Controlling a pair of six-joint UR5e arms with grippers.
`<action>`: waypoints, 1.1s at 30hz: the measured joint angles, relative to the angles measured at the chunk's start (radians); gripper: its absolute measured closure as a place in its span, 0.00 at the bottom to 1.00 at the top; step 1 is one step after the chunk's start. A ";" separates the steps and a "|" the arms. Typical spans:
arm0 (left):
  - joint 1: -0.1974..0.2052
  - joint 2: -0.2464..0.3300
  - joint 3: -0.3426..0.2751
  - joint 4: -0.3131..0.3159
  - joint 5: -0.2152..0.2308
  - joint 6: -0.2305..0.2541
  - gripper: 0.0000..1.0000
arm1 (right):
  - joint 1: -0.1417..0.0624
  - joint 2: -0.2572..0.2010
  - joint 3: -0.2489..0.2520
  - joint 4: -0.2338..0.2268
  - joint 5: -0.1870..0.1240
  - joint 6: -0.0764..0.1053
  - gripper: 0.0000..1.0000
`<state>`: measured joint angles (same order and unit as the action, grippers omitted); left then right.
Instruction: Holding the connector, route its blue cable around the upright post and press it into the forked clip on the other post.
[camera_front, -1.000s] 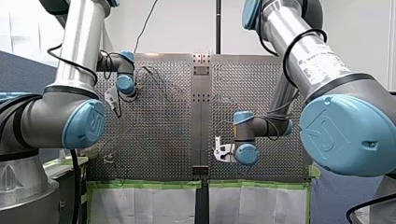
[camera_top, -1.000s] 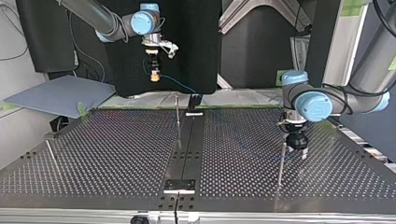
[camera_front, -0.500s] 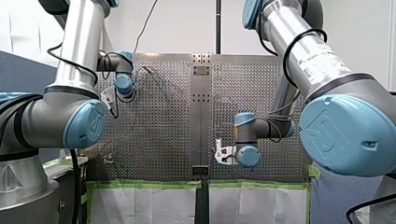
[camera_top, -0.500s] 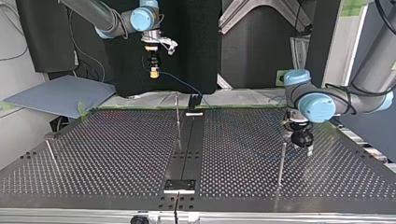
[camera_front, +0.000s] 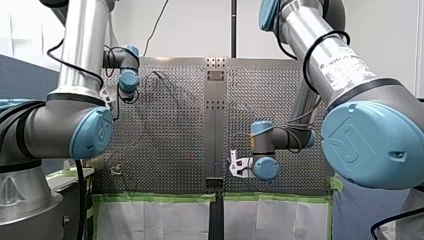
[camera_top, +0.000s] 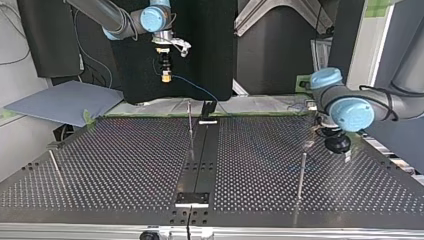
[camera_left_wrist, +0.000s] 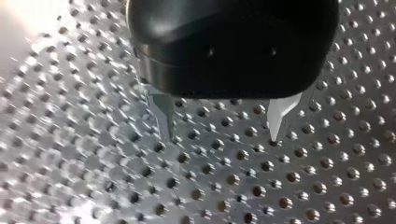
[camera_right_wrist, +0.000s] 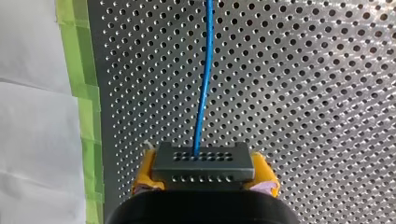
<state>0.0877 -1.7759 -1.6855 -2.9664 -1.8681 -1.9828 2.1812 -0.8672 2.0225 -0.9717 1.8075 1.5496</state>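
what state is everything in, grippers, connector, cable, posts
Dark grey connector block: gripped, held in the air.
Right gripper, yellow pads: shut on the connector block.
Left gripper, black with metal fingers: open, empty.
Thin blue cable: attached to the connector, far end untraceable.
Thin metal post mid-table: upright.
Thin metal post by the left gripper: upright.

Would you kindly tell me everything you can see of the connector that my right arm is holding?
The connector is a flat, dark grey rectangular block, seemingly plastic, with two rows of small holes across its face. It sits crosswise in my right pincer, clamped at both ends by the yellow pads. The blue cable leaves the middle of its face and runs straight ahead over the perforated table. The connector is held clear of the table, touching only pads and cable.
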 joint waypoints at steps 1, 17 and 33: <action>-0.001 0.008 0.000 -0.008 -0.001 0.007 0.00 | 0.000 0.000 0.004 -0.002 0.000 -0.001 1.00; -0.021 0.145 0.000 -0.145 0.008 0.084 0.00 | -0.013 0.002 0.069 -0.085 -0.001 0.017 1.00; -0.088 0.236 -0.001 -0.198 0.106 0.123 0.00 | -0.053 0.087 0.064 -0.177 -0.007 0.018 1.00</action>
<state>-0.0001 -1.5401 -1.6868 -3.1648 -1.7619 -1.8601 2.1286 -0.7805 2.0867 -1.1491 1.8007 1.5681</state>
